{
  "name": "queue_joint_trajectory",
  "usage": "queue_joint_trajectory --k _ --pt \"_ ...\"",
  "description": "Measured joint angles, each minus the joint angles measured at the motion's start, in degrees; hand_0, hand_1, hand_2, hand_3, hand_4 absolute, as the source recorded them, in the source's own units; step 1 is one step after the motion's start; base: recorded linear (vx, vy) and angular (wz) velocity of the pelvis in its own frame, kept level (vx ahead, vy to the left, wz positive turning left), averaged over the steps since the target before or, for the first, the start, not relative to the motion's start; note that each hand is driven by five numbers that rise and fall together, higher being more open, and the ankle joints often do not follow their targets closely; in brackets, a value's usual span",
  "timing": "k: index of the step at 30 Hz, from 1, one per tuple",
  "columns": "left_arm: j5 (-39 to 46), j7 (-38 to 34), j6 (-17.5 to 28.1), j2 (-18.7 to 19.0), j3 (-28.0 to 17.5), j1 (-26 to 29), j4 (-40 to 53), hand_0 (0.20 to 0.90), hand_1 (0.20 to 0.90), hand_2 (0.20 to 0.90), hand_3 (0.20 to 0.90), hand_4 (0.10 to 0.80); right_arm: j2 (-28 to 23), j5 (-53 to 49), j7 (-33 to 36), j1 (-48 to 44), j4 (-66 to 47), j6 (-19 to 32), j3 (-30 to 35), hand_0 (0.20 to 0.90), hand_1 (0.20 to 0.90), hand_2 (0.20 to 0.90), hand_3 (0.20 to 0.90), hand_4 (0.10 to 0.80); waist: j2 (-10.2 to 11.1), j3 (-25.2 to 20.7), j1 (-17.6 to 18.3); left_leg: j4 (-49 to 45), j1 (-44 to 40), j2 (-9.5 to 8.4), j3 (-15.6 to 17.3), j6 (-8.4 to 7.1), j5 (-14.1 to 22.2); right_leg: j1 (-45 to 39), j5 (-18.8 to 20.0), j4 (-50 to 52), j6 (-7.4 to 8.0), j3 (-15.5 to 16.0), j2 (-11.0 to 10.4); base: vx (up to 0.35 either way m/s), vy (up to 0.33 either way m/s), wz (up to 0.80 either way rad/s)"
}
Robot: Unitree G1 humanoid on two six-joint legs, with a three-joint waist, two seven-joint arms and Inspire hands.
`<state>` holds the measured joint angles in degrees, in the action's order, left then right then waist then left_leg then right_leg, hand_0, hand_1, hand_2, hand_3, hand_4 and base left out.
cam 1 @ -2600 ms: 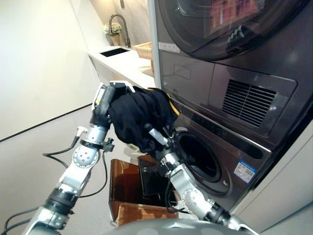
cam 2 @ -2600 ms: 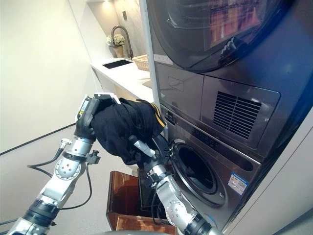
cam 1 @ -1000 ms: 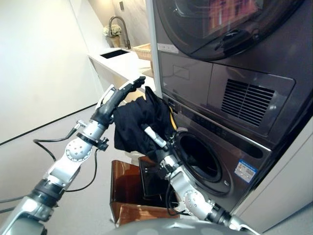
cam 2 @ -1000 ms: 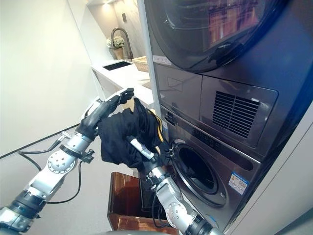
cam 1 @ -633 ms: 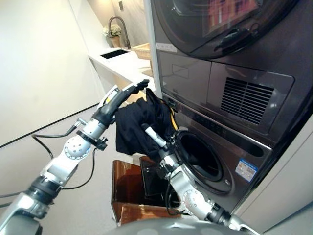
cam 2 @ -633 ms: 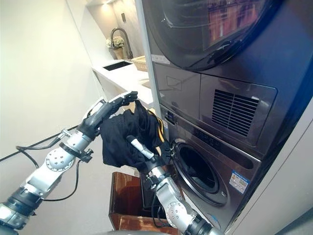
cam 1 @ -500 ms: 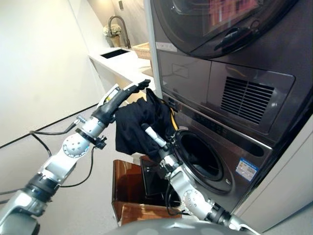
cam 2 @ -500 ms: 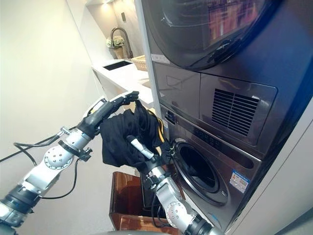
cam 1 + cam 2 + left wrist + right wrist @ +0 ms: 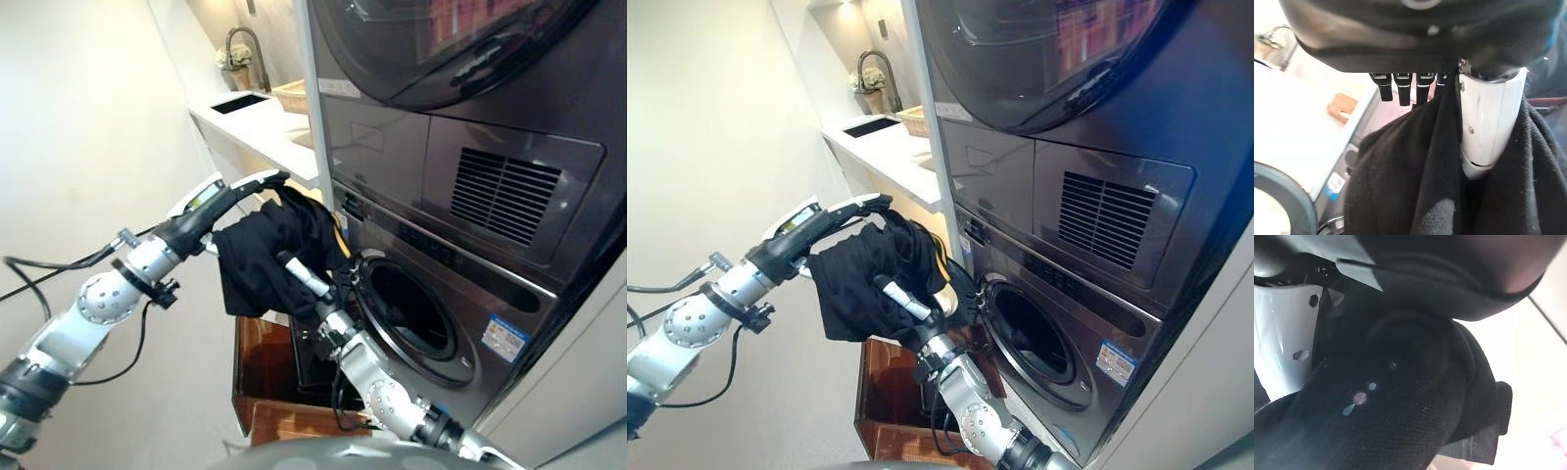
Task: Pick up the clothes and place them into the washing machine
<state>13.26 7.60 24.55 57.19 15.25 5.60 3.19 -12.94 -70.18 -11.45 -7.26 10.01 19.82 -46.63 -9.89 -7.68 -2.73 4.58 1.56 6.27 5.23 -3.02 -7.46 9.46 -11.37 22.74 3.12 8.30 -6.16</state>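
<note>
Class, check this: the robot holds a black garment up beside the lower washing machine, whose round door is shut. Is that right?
Not quite. The left eye view shows the washing machine drum opening uncovered, so it is open, not shut. The black garment does hang beside it.

Black clothes [image 9: 269, 257], bunched, yellow trim, apparently hanging just outside open washing machine [image 9: 421, 323] port.

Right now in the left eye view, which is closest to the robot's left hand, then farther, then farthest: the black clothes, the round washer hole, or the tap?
From the left hand:
1. Black clothes, touching it, on its right.
2. Washer hole, lower right.
3. Tap, far back over the sink.
</note>
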Motion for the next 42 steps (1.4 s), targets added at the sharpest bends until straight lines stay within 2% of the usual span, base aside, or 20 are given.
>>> queue_joint_trajectory --k 3,7,12,15,19,22,29,31,33,35,36,37,38,39,42 --pt "0.18 0.16 0.89 0.01 -1.98 -2.92 -1.79 0.9 0.9 0.9 0.9 0.8 -0.04 0.0 0.04 0.01 0.03 -0.25 -0.3 0.2 0.2 0.2 0.2 0.3 -0.1 0.03 0.14 0.0 -0.02 0.01 0.03 0.13 -0.08 -0.01 -0.02 0.02 -0.02 0.0 0.0 0.0 0.0 0.0" --pt "0.26 0.29 1.49 -0.04 -2.13 -5.6 -4.36 0.9 0.9 0.9 0.9 0.8 -0.16 0.02 0.15 0.02 0.83 -1.38 -1.03 0.2 0.2 0.2 0.2 0.3 -0.19 -0.04 0.07 0.0 -0.05 0.01 0.04 0.24 -0.16 -0.01 -0.05 0.06 -0.06 0.01 0.01 0.0 0.0 0.0" --pt "-0.17 0.89 2.0 -0.41 -2.14 -6.95 -12.72 0.9 0.9 0.9 0.9 0.8 -2.21 0.08 0.31 0.12 1.01 -2.45 -1.21 0.2 0.2 0.2 0.2 0.3 -0.56 -0.37 0.14 0.0 -0.09 0.03 -0.01 0.25 -0.2 -0.06 -0.01 0.1 -0.12 0.06 0.03 0.0 0.0 0.0" --pt "-0.97 1.2 1.95 -1.89 -2.1 -7.45 -16.66 0.9 0.9 0.9 0.9 0.8 -2.47 0.26 0.39 0.36 1.26 -2.52 -1.33 0.2 0.2 0.2 0.2 0.3 -0.61 -0.5 0.12 0.0 -0.09 0.07 -0.08 0.24 -0.23 -0.08 0.02 0.12 -0.2 0.12 0.04 0.0 0.0 0.0" --pt "-2.71 1.27 1.83 -6.73 -0.94 -6.65 -27.18 0.9 0.9 0.9 0.9 0.8 -2.47 2.47 0.57 1.06 3.48 -3.9 -1.45 0.2 0.2 0.2 0.2 0.3 -0.85 -1.26 0.22 0.01 -0.1 0.08 -0.09 0.24 -0.23 -0.07 -0.03 0.11 -0.17 0.12 0.04 0.0 0.0 0.0" --pt "-4.44 1.54 2.0 -8.41 0.24 -6.49 -31.18 0.9 0.9 0.9 0.9 0.8 -2.59 2.77 1.44 2.42 4.24 -4.99 -1.79 0.2 0.2 0.2 0.2 0.3 -0.52 -1.38 0.23 0.01 -0.06 0.12 -0.09 0.23 -0.23 -0.04 -0.05 0.1 -0.17 0.14 0.07 0.0 0.0 0.0" --pt "-8.15 2.44 1.81 -15.26 1.56 -6.37 -41.74 0.9 0.9 0.9 0.9 0.8 -4.3 4.63 1.74 6.43 4.96 -6.43 -2.4 0.2 0.2 0.2 0.2 0.3 0.64 -1.72 0.41 0.25 0.0 0.13 -0.01 0.21 -0.18 0.08 -0.12 0.0 -0.17 0.12 0.06 0.0 0.0 0.0" --pt "-9.41 1.72 1.6 -17.63 1.15 -6.52 -44.62 0.9 0.9 0.9 0.9 0.8 -5.2 4.59 2.0 7.35 4.97 -6.47 -2.38 0.2 0.2 0.2 0.2 0.3 1.04 -1.67 0.34 0.27 0.01 0.11 -0.02 0.19 -0.15 0.06 -0.13 0.0 -0.17 0.11 0.05 0.0 0.0 0.0" --pt "-13.16 -2.85 -0.42 -19.71 0.58 -6.25 -52.26 0.9 0.9 0.9 0.9 0.8 -5.39 4.65 1.43 7.66 4.82 -5.8 0.01 0.2 0.2 0.2 0.2 0.3 1.29 -1.52 1.27 0.27 0.05 0.16 -0.02 -0.03 0.01 0.25 -0.14 0.0 -0.15 0.1 0.08 -0.012 -0.001 -0.05" --pt "-13.13 -7.25 -6.44 -22.12 -5.35 -7.72 -61.86 0.9 0.9 0.9 0.9 0.8 -5.31 6.46 2.11 7.76 4.67 -3.15 6.14 0.2 0.2 0.2 0.2 0.3 2.03 -1.44 2.84 0.28 0.01 0.32 0.02 0.01 0.0 0.25 -0.11 -0.18 -0.13 0.11 0.2 -0.016 -0.006 -0.06" --pt "-11.9 -8.7 -6.85 -23.09 -7.11 -8.42 -63.73 0.9 0.9 0.9 0.9 0.8 -5.39 7.0 2.73 7.91 4.6 -2.18 7.99 0.2 0.2 0.2 0.2 0.3 3.02 -1.11 3.05 0.26 0.12 0.37 0.02 -0.07 0.04 0.47 -0.11 -0.28 -0.12 0.18 0.31 0.0 0.0 0.0" --pt "-7.97 -12.01 -7.14 -24.96 -12.91 -9.12 -67.44 0.9 0.9 0.9 0.9 0.8 -5.51 7.71 3.97 8.17 4.62 -0.72 12.5 0.2 0.2 0.2 0.2 0.3 3.54 -1.22 3.09 0.27 0.11 0.36 0.15 0.09 -0.06 0.34 -0.11 -0.48 -0.13 0.17 0.29 -0.018 0.007 0.06" --pt "-4.32 -15.0 -7.91 -27.14 -14.75 -9.76 -68.87 0.9 0.9 0.9 0.9 0.8 -5.45 8.54 5.4 8.76 4.71 0.52 16.19 0.2 0.2 0.2 0.2 0.3 4.85 -1.12 2.81 0.06 0.24 0.34 0.19 -0.05 0.09 0.51 -0.11 -0.53 -0.13 0.2 0.29 -0.009 0.007 0.05" --pt "-2.2 -17.04 -8.06 -27.82 -16.92 -10.69 -68.95 0.9 0.9 0.9 0.9 0.8 -5.44 9.07 6.4 9.14 4.99 1.51 18.85 0.2 0.2 0.2 0.2 0.3 5.02 -1.1 2.1 0.2 0.53 0.25 0.24 0.08 0.07 0.6 -0.08 -0.68 -0.1 0.17 0.23 0.0 0.0 0.0" --pt "1.33 -19.59 -8.27 -31.73 -16.74 -13.58 -69.39 0.9 0.9 0.9 0.9 0.8 -5.75 11.46 9.48 9.37 6.13 2.55 22.58 0.2 0.2 0.2 0.2 0.3 6.81 -1.14 1.78 -0.01 1.02 -0.1 0.17 0.51 -0.05 0.9 0.24 -0.96 0.25 0.19 -0.06 0.007 0.014 0.04"
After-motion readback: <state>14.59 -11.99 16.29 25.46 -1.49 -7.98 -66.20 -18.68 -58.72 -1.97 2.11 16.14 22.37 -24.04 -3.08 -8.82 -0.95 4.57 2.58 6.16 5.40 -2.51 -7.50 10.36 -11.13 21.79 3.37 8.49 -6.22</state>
